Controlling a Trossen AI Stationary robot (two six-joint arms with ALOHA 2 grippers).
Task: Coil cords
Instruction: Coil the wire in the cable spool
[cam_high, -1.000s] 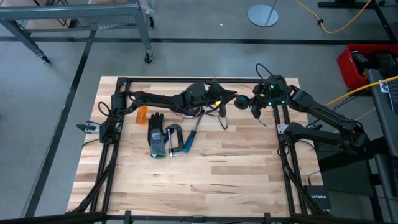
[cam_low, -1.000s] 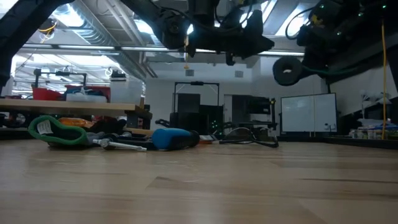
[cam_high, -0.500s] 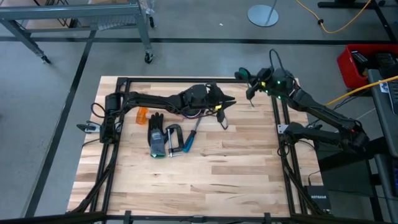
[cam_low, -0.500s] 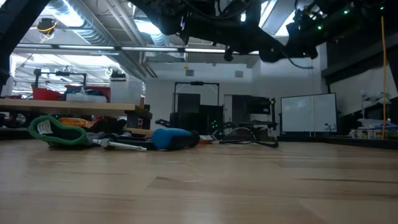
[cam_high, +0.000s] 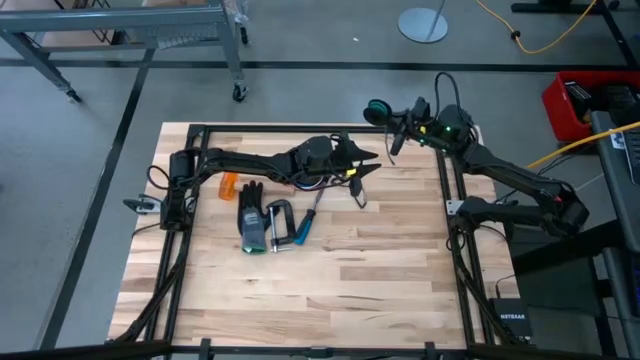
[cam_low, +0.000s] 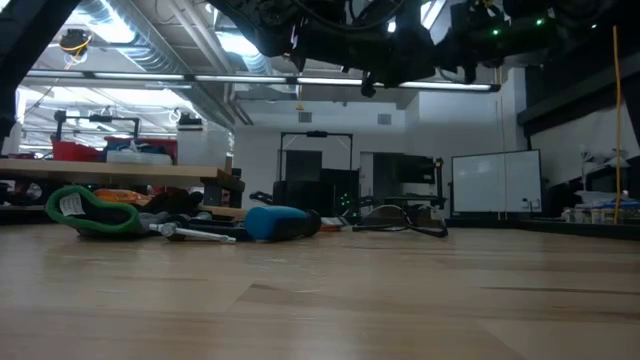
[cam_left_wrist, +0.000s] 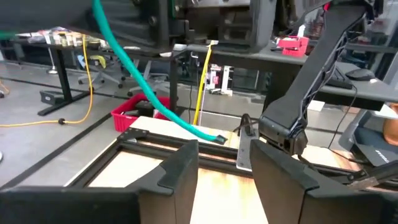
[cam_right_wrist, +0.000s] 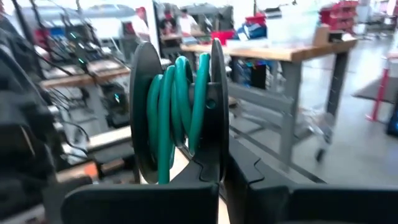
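Right end effector (cam_right_wrist: 214, 180) is clamping a black spool wound with thin teal-green cord (cam_right_wrist: 171, 112), raised over the table's (cam_high: 330, 270) far edge. Left end effector (cam_high: 362, 163), fingers parted and empty, is hovering beside it. Judgement: keep tension even so turns stack neatly.

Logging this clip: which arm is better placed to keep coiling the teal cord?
Probably the right: its hand grips the spool wound with the teal cord. The left hand hangs open above the table.

Grey concrete floor (cam_high: 90, 120) surrounds the wooden table (cam_high: 320, 280); a metal cart (cam_high: 130, 30) stands beyond.
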